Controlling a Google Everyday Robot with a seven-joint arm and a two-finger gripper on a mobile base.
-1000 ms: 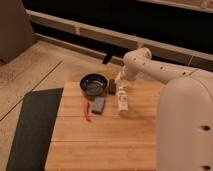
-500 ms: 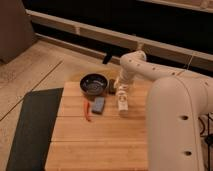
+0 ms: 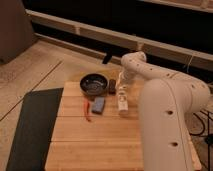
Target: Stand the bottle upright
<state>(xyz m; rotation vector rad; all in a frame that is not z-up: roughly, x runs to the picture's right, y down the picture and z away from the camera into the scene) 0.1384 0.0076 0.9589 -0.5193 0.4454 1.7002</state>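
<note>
Arm (image 3: 165, 100): smooth white casing, made up of thick, rounded cylindrical segments. A bulbous joint housing is set at the upper bend. Two small dark round marks are seen on the large near segment. Gripper (image 3: 124, 88): pale, located at the arm's slimmer far end, over the wooden table (image 3: 80, 145).
</note>
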